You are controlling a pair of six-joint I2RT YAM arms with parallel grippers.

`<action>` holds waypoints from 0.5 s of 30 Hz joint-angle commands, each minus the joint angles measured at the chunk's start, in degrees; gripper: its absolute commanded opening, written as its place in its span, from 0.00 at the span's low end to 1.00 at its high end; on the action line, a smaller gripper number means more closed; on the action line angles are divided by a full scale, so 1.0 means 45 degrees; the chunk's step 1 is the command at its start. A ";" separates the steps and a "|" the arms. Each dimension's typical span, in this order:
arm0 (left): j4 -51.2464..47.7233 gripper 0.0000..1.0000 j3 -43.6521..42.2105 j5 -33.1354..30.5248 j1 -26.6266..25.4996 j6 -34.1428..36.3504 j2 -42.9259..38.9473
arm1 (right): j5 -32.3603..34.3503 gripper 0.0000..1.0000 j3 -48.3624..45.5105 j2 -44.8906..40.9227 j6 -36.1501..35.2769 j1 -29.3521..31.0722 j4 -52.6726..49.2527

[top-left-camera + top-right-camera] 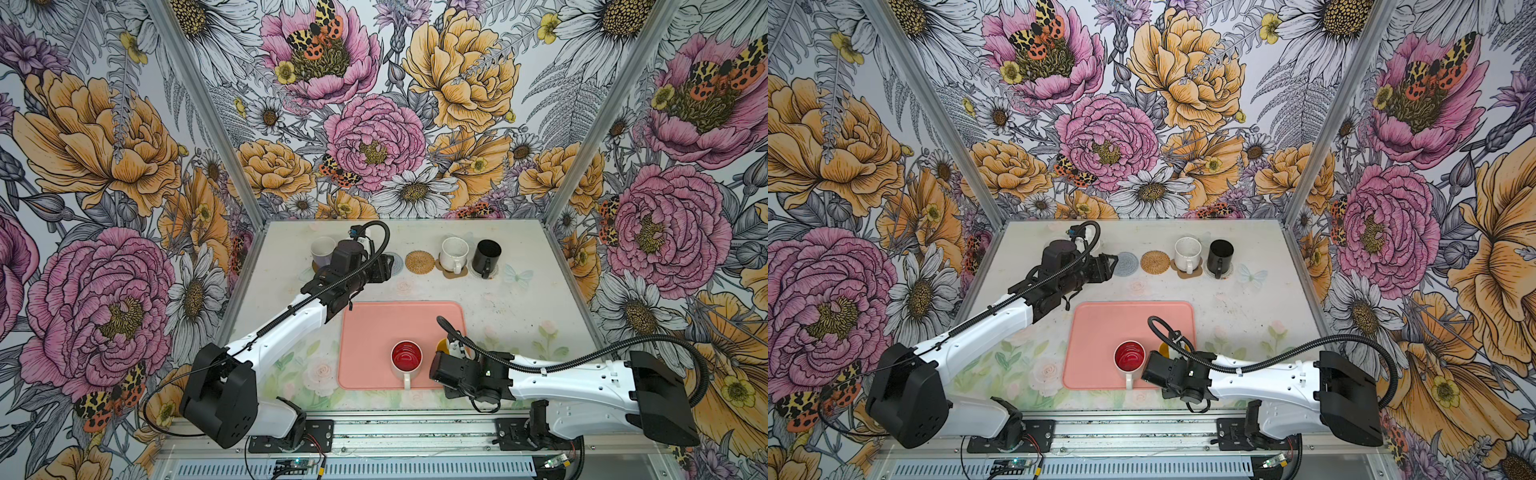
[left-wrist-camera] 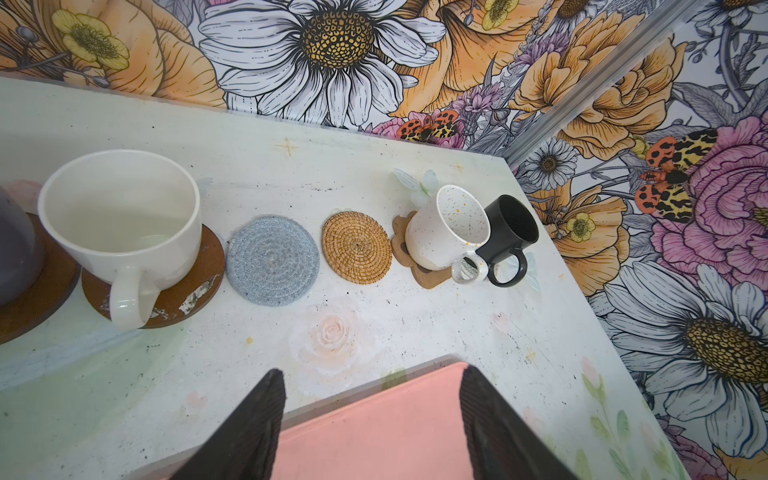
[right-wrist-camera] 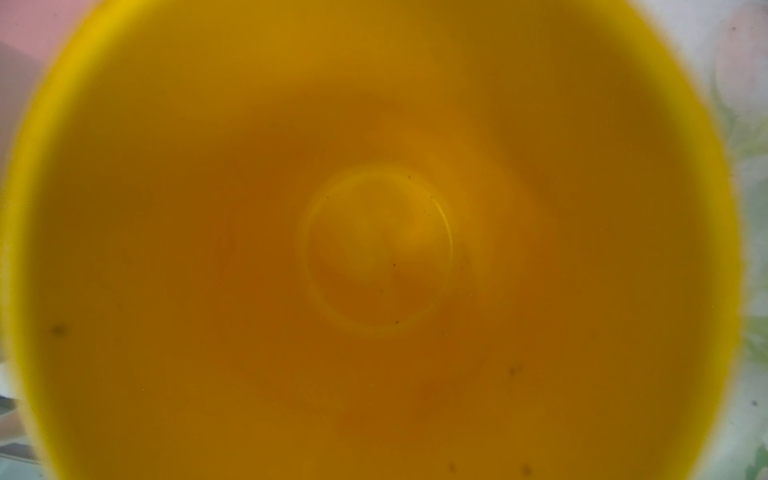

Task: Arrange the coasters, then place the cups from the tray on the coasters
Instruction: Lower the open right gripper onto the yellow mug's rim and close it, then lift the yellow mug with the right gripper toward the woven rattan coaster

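Yellow mug [image 3: 374,249] seemingly being taken off tray [image 1: 374,324] — right gripper [image 1: 448,356] fingers hidden, closure cannot be told | left gripper [image 2: 370,424] spread, empty | lift toward rattan coaster [image 2: 356,247] needed

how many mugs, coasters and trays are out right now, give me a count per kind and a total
mugs: 6 - lavender mug, plain white mug, speckled mug, black mug, red-inside mug, yellow mug
coasters: 6 - two brown discs, grey-blue coaster, rattan coaster, paw coaster, pale coaster mostly hidden under the black mug
tray: 1
total: 13
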 commanded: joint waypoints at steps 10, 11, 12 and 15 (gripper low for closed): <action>0.0418 0.68 -0.0044 -0.0104 -0.0081 -0.0070 -0.0160 | 0.1046 0.00 0.1030 -0.0643 -0.1486 -0.1227 0.0273; 0.0472 0.68 -0.0097 -0.0133 -0.0059 -0.0059 -0.0218 | 0.1046 0.00 0.1155 -0.0619 -0.1748 -0.1396 0.0284; 0.0521 0.68 -0.0155 -0.0175 -0.0061 -0.0052 -0.0258 | 0.1098 0.00 0.1309 -0.0594 -0.2017 -0.1581 0.0275; 0.0599 0.68 -0.0244 -0.0179 0.0025 -0.0070 -0.0319 | 0.1271 0.00 0.1855 -0.0560 -0.2858 -0.2278 0.0301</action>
